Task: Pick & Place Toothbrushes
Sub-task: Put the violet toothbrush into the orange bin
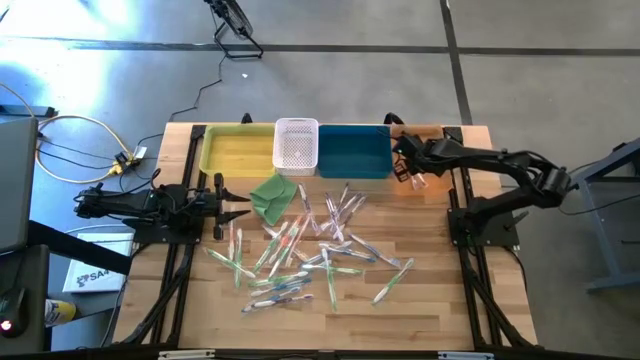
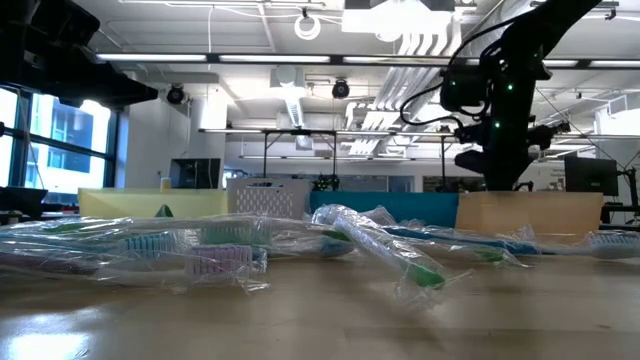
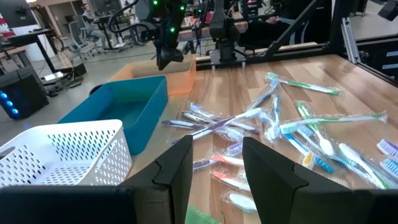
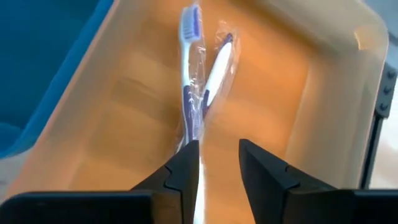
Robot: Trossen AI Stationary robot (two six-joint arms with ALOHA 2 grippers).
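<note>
Several wrapped toothbrushes (image 1: 310, 250) lie scattered on the wooden table's middle. My right gripper (image 4: 217, 165) hangs open over the orange bin (image 4: 292, 93) at the far right, tilted down. A white-and-purple wrapped toothbrush (image 4: 189, 74) lies on the bin's floor, its handle end reaching the tip of one finger (image 4: 186, 162). My left gripper (image 3: 217, 168) waits open and level at the table's left edge (image 1: 225, 200), with nothing between its fingers. My right gripper stands open above the toothbrush's handle end (image 4: 193, 127), which runs up to one fingertip. Whether that finger touches it, I cannot tell. The toothbrush lies flat on the bin's floor.
Along the far edge stand a yellow bin (image 1: 237, 150), a white perforated basket (image 1: 296, 143), a blue bin (image 1: 355, 150) and the orange bin (image 1: 432, 185). A folded green cloth (image 1: 272, 195) lies just before them. Bare wood shows at the near edge.
</note>
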